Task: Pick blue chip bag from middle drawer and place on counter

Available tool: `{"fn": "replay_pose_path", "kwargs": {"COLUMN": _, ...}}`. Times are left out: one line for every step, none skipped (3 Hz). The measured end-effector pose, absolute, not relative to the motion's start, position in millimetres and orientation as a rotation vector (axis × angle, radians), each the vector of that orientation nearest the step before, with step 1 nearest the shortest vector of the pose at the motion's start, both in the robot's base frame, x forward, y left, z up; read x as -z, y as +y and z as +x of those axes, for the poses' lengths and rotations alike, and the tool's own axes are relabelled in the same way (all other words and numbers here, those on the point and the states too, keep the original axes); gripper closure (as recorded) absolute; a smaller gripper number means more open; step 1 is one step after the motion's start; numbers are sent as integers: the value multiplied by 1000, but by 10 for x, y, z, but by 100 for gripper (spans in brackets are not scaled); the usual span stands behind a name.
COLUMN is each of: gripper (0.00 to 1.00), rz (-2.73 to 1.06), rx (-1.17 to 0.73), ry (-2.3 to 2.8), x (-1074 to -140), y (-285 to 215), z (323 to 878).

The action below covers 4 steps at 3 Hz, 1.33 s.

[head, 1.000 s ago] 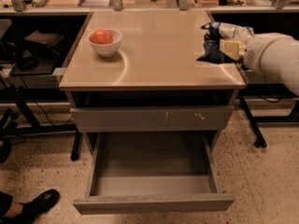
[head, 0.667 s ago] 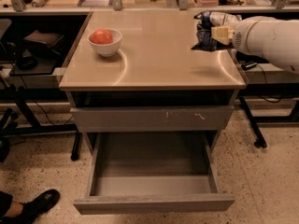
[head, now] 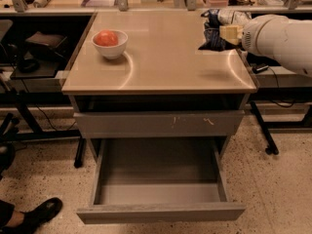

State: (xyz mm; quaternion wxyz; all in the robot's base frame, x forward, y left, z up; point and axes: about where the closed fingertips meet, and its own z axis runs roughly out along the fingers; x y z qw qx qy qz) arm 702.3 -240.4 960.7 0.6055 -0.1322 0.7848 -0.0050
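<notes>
gripper [head: 221, 29]: pinched on bag [head: 210, 37] | bag: held above counter [head: 161, 62], right rear | drawer [head: 158, 193]: seen open | bowl [head: 110, 45]: set left rear

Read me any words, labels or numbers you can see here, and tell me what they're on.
No text here is readable.
The blue chip bag, held by the claw above the counter at its right rear: print too blurred to read.

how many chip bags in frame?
1. The blue chip bag is held in the gripper over the right rear of the counter. The open middle drawer shows none; the closed drawer above could hide more.
</notes>
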Motion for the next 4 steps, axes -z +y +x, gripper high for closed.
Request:
{"fn": "replay_pose_path", "kwargs": {"gripper": 100, "rz": -390, "rx": 11, "ry": 1848, "x": -9495, "y": -2194, "z": 7331}}
{"fn": "replay_pose_path", "kwargs": {"gripper": 100, "rz": -516, "rx": 10, "ry": 1941, "x": -9237, "y": -1929, "z": 7756}}
{"fn": "replay_pose_path", "kwargs": {"gripper": 100, "rz": -648, "rx": -8, "ry": 2034, "x": -8921, "y": -1734, "z": 8043}}
{"fn": "replay_pose_path", "kwargs": {"gripper": 100, "rz": -760, "rx": -82, "ry": 2136, "x": -8493, "y": -1612, "z": 7995}}
